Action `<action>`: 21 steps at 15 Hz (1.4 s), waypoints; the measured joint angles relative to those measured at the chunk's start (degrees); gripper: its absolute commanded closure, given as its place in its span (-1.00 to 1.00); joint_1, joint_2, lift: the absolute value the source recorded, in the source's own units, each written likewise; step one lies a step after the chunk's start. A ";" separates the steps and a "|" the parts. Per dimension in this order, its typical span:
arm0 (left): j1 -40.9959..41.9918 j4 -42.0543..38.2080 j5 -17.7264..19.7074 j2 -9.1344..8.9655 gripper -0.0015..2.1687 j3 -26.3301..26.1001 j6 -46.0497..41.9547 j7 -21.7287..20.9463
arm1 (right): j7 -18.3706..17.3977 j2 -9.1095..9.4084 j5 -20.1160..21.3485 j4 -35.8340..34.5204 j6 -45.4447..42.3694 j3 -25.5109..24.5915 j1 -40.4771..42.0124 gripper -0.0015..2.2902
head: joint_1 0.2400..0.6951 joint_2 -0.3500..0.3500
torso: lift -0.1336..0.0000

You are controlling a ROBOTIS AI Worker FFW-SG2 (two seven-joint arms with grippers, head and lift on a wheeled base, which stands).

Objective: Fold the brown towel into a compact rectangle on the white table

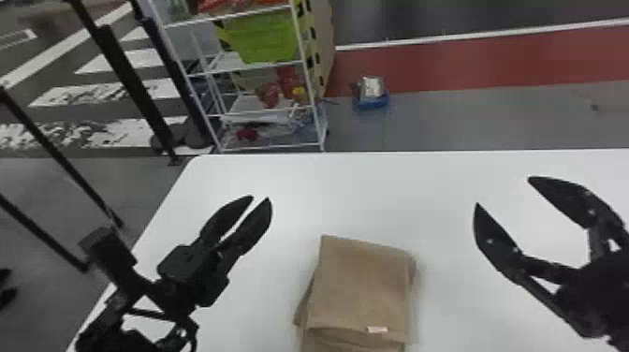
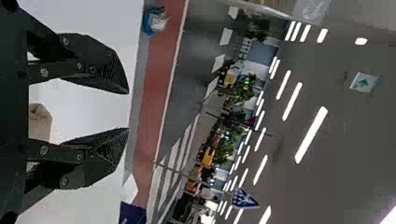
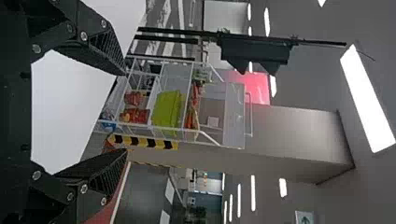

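Left gripper [image 1: 260, 197]: fingers parted, clear gap, nothing held. It's over the worktop [image 1: 421, 192], left of the towel, tips past the towel's far edge. Right gripper [image 1: 503, 191]: fingers spread wide, also empty, right of the towel, tips past its far edge too. Brown towel [image 1: 360, 285] lies on the worktop between the two, folded in layers, roughly rectangular. Under-layers poke out at its left side and near end; small white tag [image 1: 377, 329] by the top layer's near edge. Farther out, past the towel and to its left: white rack [image 1: 306, 72] with green bin [image 1: 271, 42], then black posts [image 1: 135, 84].
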 measured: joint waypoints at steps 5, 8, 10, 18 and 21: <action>8.61 0.80 -11.07 0.00 -0.86 -10.68 -35.44 15.50 | -5.67 2.86 0.01 -2.65 -2.52 -2.19 6.75 -0.94 | 1.00 0.58 | -0.85; 10.19 3.03 -14.75 0.01 -0.86 -12.60 -40.70 18.14 | -6.18 4.36 -0.23 -2.62 -4.21 -5.07 9.05 -0.94 | 1.00 0.45 | -0.85; 11.20 3.49 -16.64 0.29 -0.86 -12.63 -38.46 18.92 | -5.87 4.74 -0.44 -2.68 -4.37 -6.86 10.39 -0.94 | 1.00 0.39 | -0.85; 10.74 3.29 -15.91 0.00 -0.86 -12.53 -18.33 21.92 | -5.71 8.06 -0.48 -3.16 -3.42 -6.35 14.02 -0.93 | 1.00 0.45 | -0.85; 10.45 2.89 -14.20 0.00 -0.86 -10.76 -15.96 21.98 | -5.73 8.72 -0.48 -2.81 0.49 -5.18 13.59 -0.93 | 1.00 0.54 | -0.85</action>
